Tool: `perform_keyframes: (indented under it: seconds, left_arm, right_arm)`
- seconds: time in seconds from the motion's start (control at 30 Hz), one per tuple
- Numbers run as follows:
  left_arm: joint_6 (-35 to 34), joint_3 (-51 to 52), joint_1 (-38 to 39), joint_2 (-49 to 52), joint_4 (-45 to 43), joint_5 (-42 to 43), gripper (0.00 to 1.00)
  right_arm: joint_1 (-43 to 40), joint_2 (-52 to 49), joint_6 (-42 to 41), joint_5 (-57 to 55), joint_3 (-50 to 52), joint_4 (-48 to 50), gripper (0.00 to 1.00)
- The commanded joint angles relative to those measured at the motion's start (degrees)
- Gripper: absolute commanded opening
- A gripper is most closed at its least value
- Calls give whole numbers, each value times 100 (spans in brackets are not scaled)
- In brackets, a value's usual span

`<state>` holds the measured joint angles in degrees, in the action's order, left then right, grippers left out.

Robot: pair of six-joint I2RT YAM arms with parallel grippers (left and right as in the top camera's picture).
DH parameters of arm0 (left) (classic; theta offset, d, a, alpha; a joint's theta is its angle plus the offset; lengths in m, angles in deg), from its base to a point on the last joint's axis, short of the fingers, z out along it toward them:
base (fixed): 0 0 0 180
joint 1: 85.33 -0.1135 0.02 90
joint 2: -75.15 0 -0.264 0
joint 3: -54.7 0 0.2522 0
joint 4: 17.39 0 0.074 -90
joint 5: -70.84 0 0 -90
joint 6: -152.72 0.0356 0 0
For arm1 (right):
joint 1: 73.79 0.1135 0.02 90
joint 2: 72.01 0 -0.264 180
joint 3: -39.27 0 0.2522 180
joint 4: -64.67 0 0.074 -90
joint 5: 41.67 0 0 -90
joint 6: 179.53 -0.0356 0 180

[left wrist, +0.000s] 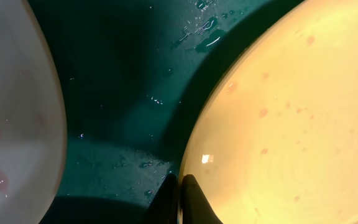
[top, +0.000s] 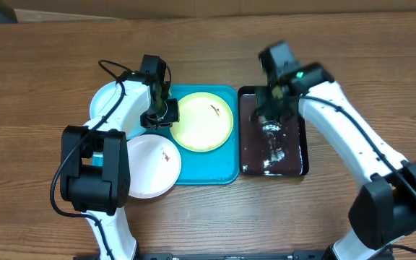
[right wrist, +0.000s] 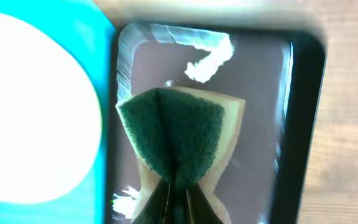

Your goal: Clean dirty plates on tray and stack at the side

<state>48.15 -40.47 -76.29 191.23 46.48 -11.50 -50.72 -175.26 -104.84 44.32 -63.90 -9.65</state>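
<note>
The left arm (top: 121,108) and right arm (top: 345,130) wear white shells, black joints, black cables and dark fingers (left wrist: 196,205).

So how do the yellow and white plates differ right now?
The yellow plate lies fully inside the tray; the white plate overhangs its near edge. The left tool pinches the yellow plate's rim; the white plate is free. Both carry a small reddish smear.

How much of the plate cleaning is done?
Done: nothing yet; no plates look stacked. The round yellow-green plastic plate on the teal rectangular plastic tray and the round white plastic plate both show reddish smears. In hand: the left gripper pinches the yellow-green plate's rim; the right gripper holds the green sponge over the glossy black tray. Still to do: wiping, then stacking.
</note>
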Motion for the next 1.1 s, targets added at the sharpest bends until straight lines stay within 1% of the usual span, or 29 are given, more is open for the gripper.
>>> perform_keyframes:
  seconds: [0.0,0.13,0.23,0.4,0.57,0.77,0.9,1.07]
  left_arm:
    - [133,76,42,81,28,-83,4]
    - [131,76,42,81,46,-114,4]
    - [129,76,42,81,44,-195,4]
    - [127,76,44,81,42,-190,4]
    - [127,76,42,81,42,-190,4]
    - [127,76,44,81,42,-190,4]
    - [127,76,42,81,42,-190,4]
    - [127,76,44,81,42,-188,4]
  right_arm:
    - [31,125,31,619,-798,48,4]
    - [201,66,26,870,-807,275,4]
    - [485,-44,28,817,-807,481,4]
    - [1075,-367,33,-232,-807,778,4]
    - [1445,-988,74,-866,-807,1038,4]
    - [1480,-1626,225,-999,-807,1375,4]
    - [1480,-1858,280,-1246,-807,1537,4]
    - [1482,-2079,339,-1224,-807,1637,4]
